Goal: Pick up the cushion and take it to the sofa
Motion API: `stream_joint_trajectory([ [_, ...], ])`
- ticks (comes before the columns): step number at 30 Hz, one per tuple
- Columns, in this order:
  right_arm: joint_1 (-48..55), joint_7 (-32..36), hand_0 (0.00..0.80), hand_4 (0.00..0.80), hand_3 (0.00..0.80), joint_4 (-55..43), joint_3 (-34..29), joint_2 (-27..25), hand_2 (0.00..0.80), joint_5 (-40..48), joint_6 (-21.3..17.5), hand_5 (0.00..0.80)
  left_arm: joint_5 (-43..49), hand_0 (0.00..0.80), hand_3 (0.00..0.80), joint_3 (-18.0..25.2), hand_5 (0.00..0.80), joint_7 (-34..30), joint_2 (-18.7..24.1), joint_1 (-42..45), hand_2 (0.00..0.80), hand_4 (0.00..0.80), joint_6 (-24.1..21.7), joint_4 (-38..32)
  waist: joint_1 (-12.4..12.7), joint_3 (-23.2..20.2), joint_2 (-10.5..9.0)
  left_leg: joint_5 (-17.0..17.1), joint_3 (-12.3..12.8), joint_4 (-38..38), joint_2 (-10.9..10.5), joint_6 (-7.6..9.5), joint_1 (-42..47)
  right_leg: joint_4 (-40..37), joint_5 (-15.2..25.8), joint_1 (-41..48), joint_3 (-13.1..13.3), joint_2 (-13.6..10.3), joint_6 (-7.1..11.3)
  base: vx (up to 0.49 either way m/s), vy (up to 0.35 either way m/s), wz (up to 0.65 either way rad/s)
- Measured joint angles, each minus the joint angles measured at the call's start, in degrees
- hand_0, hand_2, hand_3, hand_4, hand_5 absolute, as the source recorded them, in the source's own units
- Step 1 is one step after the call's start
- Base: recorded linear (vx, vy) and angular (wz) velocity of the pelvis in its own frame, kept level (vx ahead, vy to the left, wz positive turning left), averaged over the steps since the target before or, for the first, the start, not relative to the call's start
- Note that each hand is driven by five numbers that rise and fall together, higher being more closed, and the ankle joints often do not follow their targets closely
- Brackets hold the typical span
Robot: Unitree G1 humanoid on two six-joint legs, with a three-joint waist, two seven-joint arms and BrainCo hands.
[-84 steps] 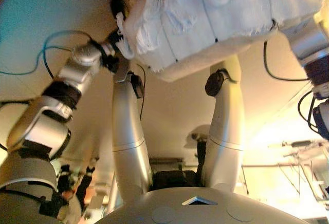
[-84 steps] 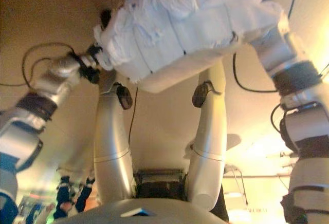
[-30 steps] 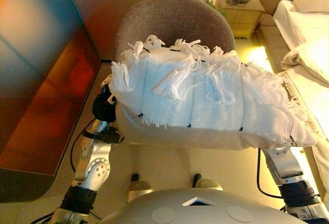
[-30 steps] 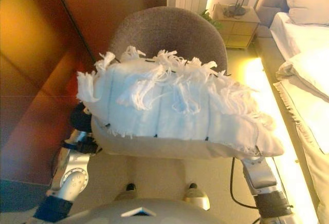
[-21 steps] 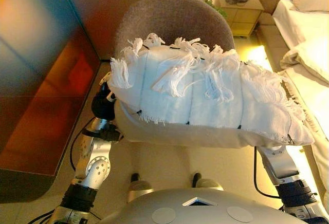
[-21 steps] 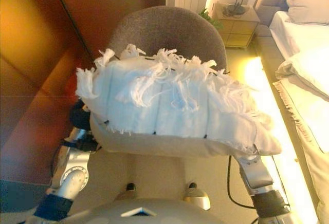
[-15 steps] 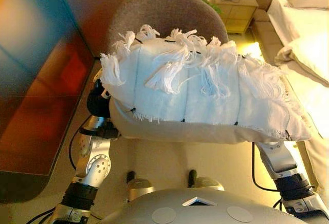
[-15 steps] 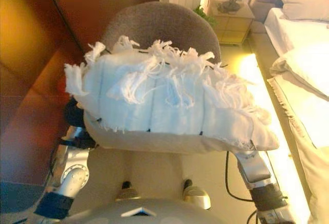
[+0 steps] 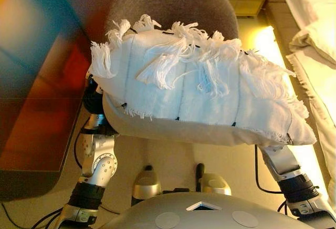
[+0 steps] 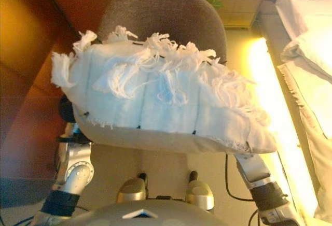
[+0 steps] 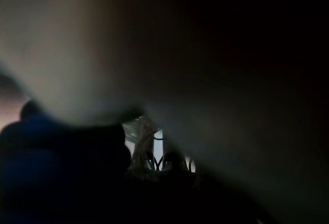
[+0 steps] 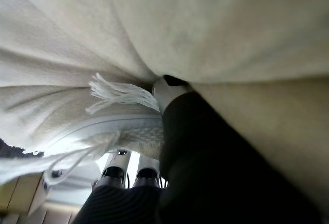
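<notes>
Cushion (image 9: 199, 97), white, fringed, beige underside

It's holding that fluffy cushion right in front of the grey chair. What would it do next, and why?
Probably carry the cushion a little further forward and lower it onto the grey chair: the cushion is held up between both arms, already over the seat's front, not yet resting on it.

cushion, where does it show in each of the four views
Left eye view: cushion spans the middle, fringed side up, held between both arms.
Right eye view: same, across the middle.
Left wrist view: pale blurred cloth fills the upper part, very close.
Right wrist view: cream cloth fills most of the frame, with a fringe tuft.
Shared landmark: the grey chair behind the cushion in both eye views.
</notes>
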Motion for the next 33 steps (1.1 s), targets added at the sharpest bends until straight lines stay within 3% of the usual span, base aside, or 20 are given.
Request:
stream_joint_trajectory([
  [1,-0.3,0.3,0.800,0.800,0.800,0.0,0.0,-0.5,0.800,0.0,0.0,0.800,0.0,0.800,0.800,-0.2,0.800,0.0,-0.5,0.0,0.800,0.800,-0.3,-0.1,1.3,0.1,0.03,0.7,-1.8,-5.0,-2.2,1.26,-0.5,0.2,-0.5,-0.9,0.8,-0.2,0.73,0.616,0.181,-0.32],
  [2,-1.5,0.9,0.800,0.800,0.800,0.4,-0.1,-1.3,0.800,0.0,0.0,0.800,0.0,0.800,0.800,-0.2,0.800,0.2,-0.7,0.1,0.800,0.800,-0.8,-0.1,2.3,0.6,1.29,4.3,-3.2,-6.6,-2.5,4.86,-0.4,1.4,-1.0,-1.0,1.0,0.9,1.38,0.649,0.211,-0.74],
  [4,-2.5,2.0,0.800,0.800,0.800,1.2,0.1,1.5,0.800,0.0,0.1,0.800,-0.1,0.800,0.800,0.7,0.800,0.9,0.5,0.0,0.800,0.800,-1.4,-0.2,2.6,2.2,1.74,3.8,1.0,-4.4,0.5,5.15,0.3,21.9,-11.3,-4.2,-2.3,3.4,0.03,0.683,0.253,-0.33],
  [5,-1.9,2.7,0.800,0.800,0.800,1.0,0.0,1.7,0.800,0.0,0.1,0.800,0.0,0.800,0.800,0.7,0.800,0.9,1.4,0.0,0.800,0.800,-1.8,-0.3,2.7,2.2,0.09,2.4,2.4,-1.5,0.4,4.70,0.3,26.2,-15.3,-2.3,-3.8,3.7,-0.90,0.709,0.305,0.09],
  [6,-2.2,3.2,0.800,0.800,0.800,0.9,-0.2,1.6,0.800,0.1,0.1,0.800,0.0,0.800,0.800,0.7,0.800,0.9,2.3,-0.1,0.800,0.800,-2.4,-0.4,2.9,1.9,-1.27,-0.2,3.6,4.3,0.1,4.42,-2.0,23.6,-18.2,0.1,-3.9,3.1,-3.44,0.776,0.396,0.11],
  [7,-3.0,3.6,0.800,0.800,0.800,0.9,-0.8,1.4,0.800,0.2,-0.3,0.800,0.0,0.800,0.800,0.7,0.800,0.7,1.4,-0.7,0.800,0.800,-3.0,0.2,2.6,2.0,-1.17,-2.9,2.5,11.7,0.0,4.13,-6.7,20.0,-20.9,2.7,-1.9,3.3,-2.76,0.715,0.401,0.15],
  [8,-3.3,3.4,0.800,0.800,0.800,1.0,-1.8,1.7,0.800,0.5,-0.3,0.800,0.0,0.800,0.800,0.1,0.800,0.8,0.8,-1.3,0.800,0.800,-2.8,0.4,1.9,2.2,-0.65,-3.0,2.5,12.4,0.1,4.71,-9.4,19.6,-21.2,3.4,-2.0,2.9,-1.98,0.867,0.471,0.11],
  [10,-3.4,3.0,0.800,0.800,0.800,1.0,-2.7,1.3,0.800,0.7,-0.5,0.800,0.1,0.800,0.800,-0.9,0.800,0.8,0.9,-2.0,0.800,0.800,-2.8,0.4,1.7,2.1,-1.13,-0.9,5.0,8.9,0.2,6.28,-11.8,20.0,-22.7,3.5,-1.2,0.6,-0.21,0.729,0.342,-0.18],
  [11,-3.3,3.1,0.800,0.800,0.800,0.9,-3.2,1.1,0.800,0.9,-0.4,0.800,0.1,0.800,0.800,-1.2,0.800,0.8,0.9,-2.1,0.800,0.800,-2.6,0.4,1.3,1.9,-1.41,1.5,5.2,8.5,-0.8,6.40,-11.2,20.5,-23.8,4.4,-0.9,-1.1,0.89,0.665,0.257,-0.20],
  [12,-2.8,3.3,0.800,0.800,0.800,0.8,-3.4,1.1,0.800,1.6,-0.4,0.800,0.1,0.800,0.800,-1.0,0.800,0.7,1.0,-2.4,0.800,0.800,-2.0,0.5,0.8,1.7,-2.17,0.4,6.8,9.6,-2.5,8.02,-10.3,21.1,-24.2,6.0,-1.6,-3.1,2.70,0.778,0.279,-0.20],
  [14,-2.7,3.4,0.800,0.800,0.800,0.7,-3.2,2.6,0.800,1.7,-0.4,0.800,0.1,0.800,0.800,0.0,0.800,0.4,1.2,-2.9,0.800,0.800,-2.0,0.5,1.6,0.9,-3.06,-2.6,9.5,10.6,-3.9,10.30,-9.2,35.9,-25.3,2.9,-3.0,-4.5,4.88,0.661,0.218,-0.11],
  [16,-2.2,2.6,0.800,0.800,0.800,0.3,-2.0,3.5,0.800,0.9,-0.3,0.800,0.2,0.800,0.800,0.0,0.800,0.4,2.5,-2.7,0.800,0.800,-2.2,0.4,1.7,-2.1,-5.00,-2.9,10.7,8.5,-5.7,10.88,-7.5,39.9,-21.2,1.7,-2.2,-3.3,4.80,0.487,0.143,-0.05],
  [18,-2.2,2.2,0.800,0.800,0.800,-0.1,-1.7,3.6,0.800,0.5,-0.3,0.800,0.1,0.800,0.800,0.7,0.800,0.4,3.2,-3.6,0.800,0.800,-2.2,0.5,2.0,-2.3,-4.39,-0.4,8.8,2.2,-6.1,11.47,-3.4,37.5,-19.6,2.0,-2.6,-2.7,4.50,0.417,0.098,-0.04],
  [20,-2.1,2.2,0.800,0.800,0.800,-0.4,-1.4,3.2,0.800,0.6,-0.3,0.800,0.1,0.800,0.800,0.9,0.800,0.4,3.2,-3.8,0.800,0.800,-2.2,0.5,2.2,-2.6,-3.38,3.2,7.1,-7.4,-6.0,11.31,2.6,32.1,-20.1,0.3,-6.0,-2.2,4.21,0.333,0.052,-0.22],
  [22,-2.0,2.2,0.800,0.800,0.800,-0.7,-1.5,3.0,0.800,0.7,-0.4,0.800,0.1,0.800,0.800,0.9,0.800,0.3,2.6,-4.0,0.800,0.800,-2.0,0.5,0.8,-3.5,-1.59,4.7,5.5,-11.9,-5.3,11.19,4.4,26.3,-19.9,-5.0,-6.1,0.0,3.34,0.280,0.020,-0.08],
  [23,-1.9,2.2,0.800,0.800,0.800,-0.7,-1.6,2.7,0.800,0.7,-0.6,0.800,0.2,0.800,0.800,0.9,0.800,0.1,2.0,-3.9,0.800,0.800,-2.0,0.6,-0.6,-3.8,-0.70,5.1,3.5,-13.5,-5.2,11.32,4.6,23.0,-18.5,-8.0,-6.1,1.0,1.80,0.324,-0.022,0.31],
  [26,-0.8,1.5,0.800,0.800,0.800,-0.7,-1.6,1.6,0.800,0.7,-0.7,0.800,0.2,0.800,0.800,0.8,0.800,-1.5,0.9,-3.8,0.800,0.800,-1.3,1.7,-3.7,-3.5,0.99,5.8,-0.2,-16.1,-5.1,10.86,6.5,11.5,-9.2,-12.3,-4.3,1.6,1.53,0.394,-0.089,0.51],
  [29,-0.4,0.5,0.800,0.800,0.800,-0.3,-1.5,1.6,0.800,0.7,-0.8,0.800,0.2,0.800,0.800,0.7,0.800,-2.8,0.7,-3.6,0.800,0.800,-0.7,2.4,-5.2,-3.6,1.04,5.7,-3.4,-18.3,-5.2,9.31,9.1,-1.0,2.0,-12.6,-2.4,-0.2,2.18,0.531,-0.154,0.57],
  [31,-0.3,-0.1,0.800,0.800,0.800,0.1,-1.5,1.6,0.800,0.6,-0.8,0.800,0.2,0.800,0.800,0.6,0.800,-3.4,0.7,-3.2,0.800,0.800,-0.7,2.5,-4.9,-3.9,0.94,4.6,-4.9,-18.7,-4.9,7.70,10.6,-3.3,0.2,-8.9,-1.8,-0.7,2.08,0.494,-0.172,0.36],
  [33,-0.7,-0.2,0.800,0.800,0.800,0.7,-1.5,0.9,0.800,0.6,-0.7,0.800,0.2,0.800,0.800,0.3,0.800,-3.8,0.1,-2.7,0.800,0.800,-0.6,2.7,-5.0,-3.9,3.33,4.1,-5.0,-18.6,-2.3,6.26,11.6,-2.8,-1.3,-7.5,-3.3,1.6,2.79,0.472,-0.179,0.28],
])
